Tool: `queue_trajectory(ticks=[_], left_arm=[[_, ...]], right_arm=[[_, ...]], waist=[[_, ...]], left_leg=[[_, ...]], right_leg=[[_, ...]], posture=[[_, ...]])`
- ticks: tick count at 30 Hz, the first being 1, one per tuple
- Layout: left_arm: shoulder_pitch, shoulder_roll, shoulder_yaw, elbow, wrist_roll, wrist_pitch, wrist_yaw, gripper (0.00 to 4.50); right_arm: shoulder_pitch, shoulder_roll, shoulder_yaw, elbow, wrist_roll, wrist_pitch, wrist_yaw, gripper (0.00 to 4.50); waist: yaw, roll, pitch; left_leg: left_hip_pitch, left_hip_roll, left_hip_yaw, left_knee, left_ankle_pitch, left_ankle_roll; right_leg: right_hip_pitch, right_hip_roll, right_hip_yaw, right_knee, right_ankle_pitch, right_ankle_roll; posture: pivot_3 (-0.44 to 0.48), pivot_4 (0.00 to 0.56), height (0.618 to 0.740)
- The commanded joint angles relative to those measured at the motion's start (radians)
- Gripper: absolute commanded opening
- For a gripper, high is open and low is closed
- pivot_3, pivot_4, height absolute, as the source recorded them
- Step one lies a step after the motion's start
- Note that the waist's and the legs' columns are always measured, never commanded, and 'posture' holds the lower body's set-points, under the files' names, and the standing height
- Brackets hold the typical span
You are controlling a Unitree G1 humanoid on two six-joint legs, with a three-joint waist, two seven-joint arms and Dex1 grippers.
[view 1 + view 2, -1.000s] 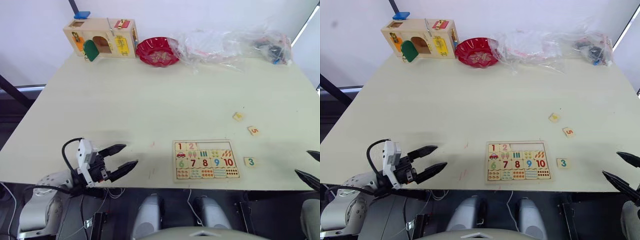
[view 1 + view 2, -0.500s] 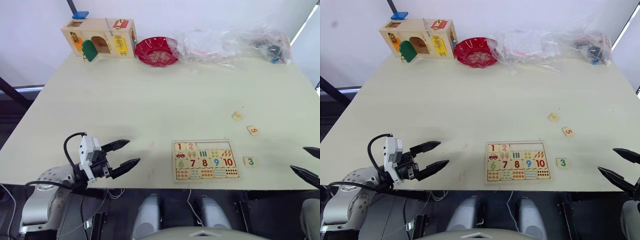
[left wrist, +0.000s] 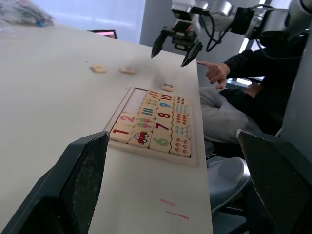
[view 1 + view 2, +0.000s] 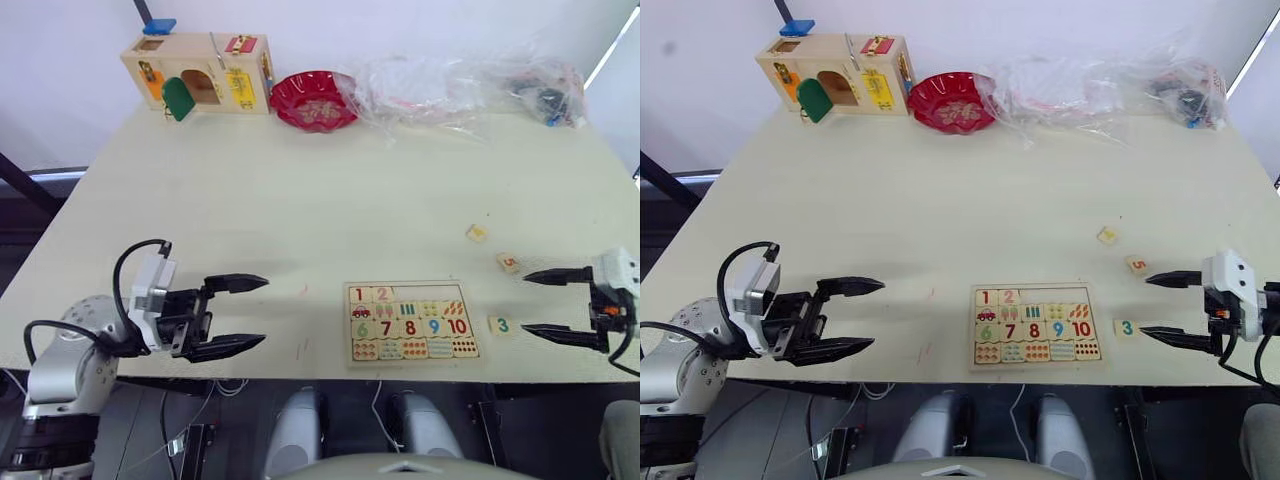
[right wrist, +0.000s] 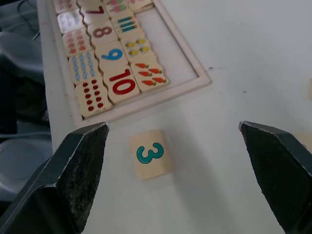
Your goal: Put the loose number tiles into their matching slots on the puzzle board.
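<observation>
The puzzle board lies near the table's front edge, with tiles 1 and 2 seated in its top row and bare slots to their right. A loose 3 tile rests just right of the board. A 5 tile and one more small tile lie farther back. My right gripper hovers open just right of the 3 tile, holding nothing; the right wrist view has the 3 tile lying between its fingers. My left gripper is open and empty, well left of the board.
At the back of the table stand a wooden latch box, a red bowl and crumpled plastic bags. In the left wrist view a seated person points a hand toward the table.
My right gripper has come in from the right front corner to just right of the 3 tile. My left gripper has risen and turned level.
</observation>
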Motion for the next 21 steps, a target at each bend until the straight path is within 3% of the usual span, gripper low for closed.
queue_trajectory(ticks=[1,14,17,19,21], left_arm=[[0.021,0.011,-0.001,0.015,-0.005,-0.066,-0.037,4.46],[0.031,-0.003,-0.025,0.030,0.009,-0.107,-0.024,4.46],[0.028,0.000,-0.030,0.027,0.011,-0.104,-0.023,4.50],[0.026,0.000,-0.032,0.024,0.011,-0.102,-0.020,4.50],[0.026,0.000,-0.033,0.021,0.012,-0.101,-0.019,4.50]], right_arm=[[-0.038,0.002,0.025,0.048,-0.012,-0.061,0.062,4.50],[-0.093,0.060,0.123,0.152,-0.110,-0.166,0.043,4.50],[-0.095,0.062,0.136,0.170,-0.126,-0.184,0.043,3.63],[-0.097,0.064,0.140,0.182,-0.135,-0.205,0.035,2.70],[-0.098,0.066,0.142,0.194,-0.143,-0.215,0.027,2.70]], waist=[[0.000,0.000,0.000],[-0.001,0.000,0.000],[-0.001,0.000,0.000],[-0.001,0.000,0.000],[-0.001,0.000,0.000]], left_leg=[[0.000,0.000,0.000,0.000,0.000,0.000],[0.001,0.001,0.000,0.001,0.000,0.000],[0.001,0.001,0.001,0.001,0.000,0.000],[0.001,0.001,0.001,0.001,0.000,0.000],[0.001,0.001,0.001,0.001,0.000,0.000]], right_leg=[[0.000,0.000,0.000,0.000,0.000,0.000],[0.000,0.000,0.000,0.001,0.000,0.000],[0.000,0.000,0.000,0.001,0.000,0.000],[0.000,0.000,0.000,0.001,0.000,0.000],[0.000,0.000,0.000,0.001,0.000,0.000]], posture=[[0.000,0.150,0.740],[0.000,0.150,0.740],[0.000,0.150,0.740],[0.000,0.150,0.740],[0.000,0.150,0.740]])
